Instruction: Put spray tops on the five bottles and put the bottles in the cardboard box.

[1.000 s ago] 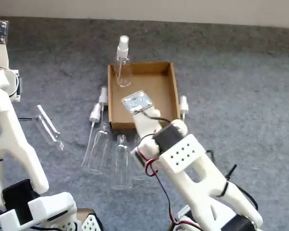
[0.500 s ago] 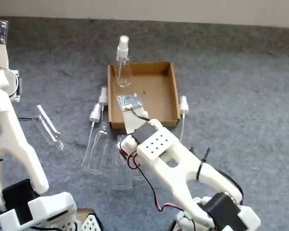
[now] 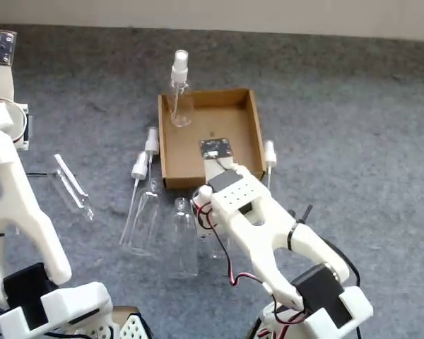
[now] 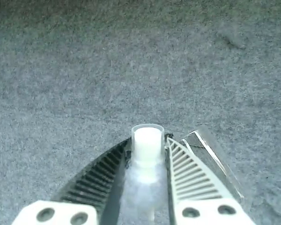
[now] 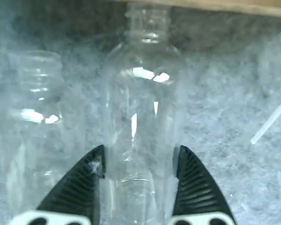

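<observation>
The right gripper (image 5: 140,157) sits low over a clear, uncapped plastic bottle (image 5: 143,93) lying on the grey carpeted table (image 3: 353,106), its black jaws apart on either side of the bottle, whose neck points at the front wall of the brown cardboard box (image 3: 255,134), with a second clear open bottle (image 5: 35,103) just beside it. The left gripper (image 4: 148,150) is clamped on a white spray top (image 4: 147,133). One clear bottle already fitted with a white sprayer (image 3: 179,92) stands upright at the box's far left corner.
</observation>
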Robot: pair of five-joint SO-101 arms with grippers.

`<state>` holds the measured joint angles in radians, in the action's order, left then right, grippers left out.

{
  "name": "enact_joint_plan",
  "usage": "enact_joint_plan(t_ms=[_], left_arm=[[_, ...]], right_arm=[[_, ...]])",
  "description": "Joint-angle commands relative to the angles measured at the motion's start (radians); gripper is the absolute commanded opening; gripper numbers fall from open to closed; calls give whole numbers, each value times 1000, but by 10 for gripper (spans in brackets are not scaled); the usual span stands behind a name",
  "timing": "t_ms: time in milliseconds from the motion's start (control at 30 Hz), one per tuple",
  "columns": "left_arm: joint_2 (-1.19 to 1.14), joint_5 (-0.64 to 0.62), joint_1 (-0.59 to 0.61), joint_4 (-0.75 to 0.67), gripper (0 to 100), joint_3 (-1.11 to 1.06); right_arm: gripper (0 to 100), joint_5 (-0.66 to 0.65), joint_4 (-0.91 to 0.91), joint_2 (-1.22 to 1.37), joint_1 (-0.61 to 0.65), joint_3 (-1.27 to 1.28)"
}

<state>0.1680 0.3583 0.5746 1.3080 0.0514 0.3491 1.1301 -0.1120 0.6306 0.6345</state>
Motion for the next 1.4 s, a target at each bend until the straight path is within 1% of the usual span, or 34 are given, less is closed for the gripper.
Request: enact_joint_plan(t_ms=[0,100,200,333,433,567,633,667,733,767,833,933,1033,1133,1267,1367], left_arm=[[15,6,4,0,11,12],[15,5,2,-2,11,15],[15,5,1,-2,11,16],[15,5,1,-2,11,16],[15,5,1,2,11,16],[15,5,1,3,11,16],[15,5,1,3,11,16],[15,5,-1,3,11,16],[15,5,-15,5,11,16],[15,5,-21,5,11,15],[15,5,-39,5,11,13],[15,3,-56,5,11,8],[15,3,-58,6,11,7],[15,3,-58,6,11,7],[15,3,-58,6,11,7],[13,3,-58,6,11,5]], right_arm=[[5,-84,39,-27,-35,33],[5,-144,68,-130,-38,84],[5,-218,116,-291,-48,131],[24,-376,222,-490,-150,168],[43,-503,289,-604,-321,163],[11,-707,251,-671,-673,159],[4,-804,180,-638,-840,159],[4,-829,127,-604,-914,157],[4,-872,18,-507,-1024,156],[4,-899,-25,-444,-1058,142],[4,-934,-61,-302,-1102,91],[4,-957,-56,-97,-1125,-45],[16,-957,-1,44,-1147,-174],[85,-959,58,105,-1148,-260],[189,-961,70,108,-1141,-271],[232,-961,71,108,-1121,-274]])
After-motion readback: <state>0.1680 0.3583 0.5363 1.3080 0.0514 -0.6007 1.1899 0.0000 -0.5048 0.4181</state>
